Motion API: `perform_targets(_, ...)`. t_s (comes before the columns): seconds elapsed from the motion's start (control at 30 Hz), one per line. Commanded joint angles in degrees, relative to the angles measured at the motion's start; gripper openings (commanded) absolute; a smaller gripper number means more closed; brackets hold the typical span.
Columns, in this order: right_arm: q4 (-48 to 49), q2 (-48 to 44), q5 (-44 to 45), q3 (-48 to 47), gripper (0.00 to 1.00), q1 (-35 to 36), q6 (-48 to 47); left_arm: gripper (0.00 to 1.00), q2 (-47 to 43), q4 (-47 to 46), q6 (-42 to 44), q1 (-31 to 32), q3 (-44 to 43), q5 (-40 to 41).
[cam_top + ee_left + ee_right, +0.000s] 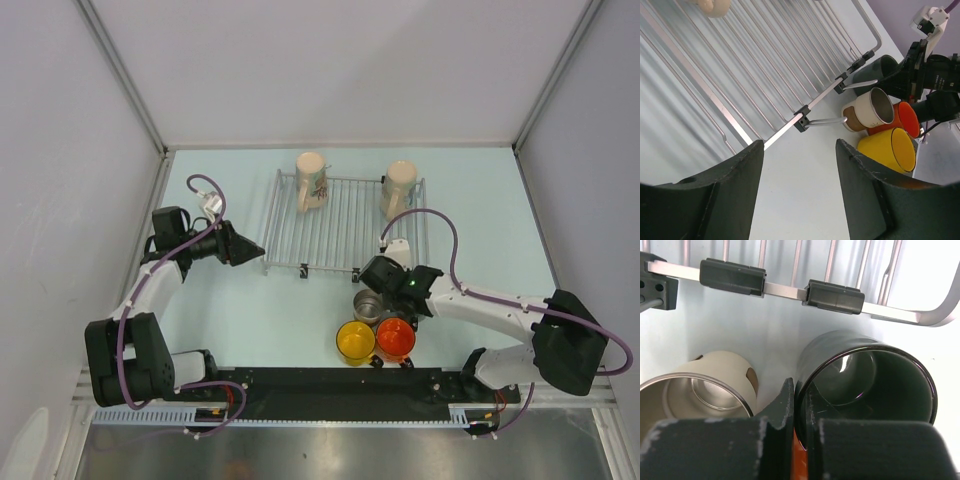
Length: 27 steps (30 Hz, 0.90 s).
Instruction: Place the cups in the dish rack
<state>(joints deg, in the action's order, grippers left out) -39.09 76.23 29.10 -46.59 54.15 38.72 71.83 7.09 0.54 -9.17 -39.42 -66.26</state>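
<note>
Top external view showed the dish rack lying flat at the far middle of the bench. Two cream cups sat along its far edge, the patterned cup toward the left and the plain cream cup at the right corner. The other four cups were off the rack, grouped on the bench just in front of its right half. The yellow cup and the orange cup stood side by side with their mouths up, nearest the arm bases. The steel cup stood just behind them, toward the rack.

Right wrist view showed the right fingers clenched on the near wall of the dark cup. One finger was outside it, between the dark cup and the steel cup, and the other was inside the mouth. The dark cup stood on the bench just beside the rack's near rail, below two black clips. Whether it touched the steel cup could not be told.

Left wrist view showed the left fingers spread apart and grasping nothing. They were high over the bench by the rack's near left corner and pointed toward the cluster of cups.
</note>
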Motion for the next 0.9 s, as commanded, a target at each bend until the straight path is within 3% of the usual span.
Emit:
perform_targets(0.0, 1.0, 0.8, -0.9, -0.4, 0.00, -0.1, 0.8, 0.64, -1.4, -0.1, 2.1, -0.8, -0.7, -2.6)
perform_targets(0.57, -16.1, -11.4, 7.6, -23.9, 0.00, 3.8, -1.3, 0.65, -3.6, 1.0, 1.0, -0.8, -0.9, -5.3)
perform_targets(0.67, -8.8, -15.9, 4.1, -24.1, 0.00, 6.3, -3.5, 0.67, -5.7, 5.2, 1.2, -0.8, -2.9, -7.5)
perform_targets(0.87, 36.3, -27.1, -18.5, -6.6, 0.00, 4.7, -8.7, 0.77, -10.4, 20.4, 2.4, -0.6, -13.1, -12.6)
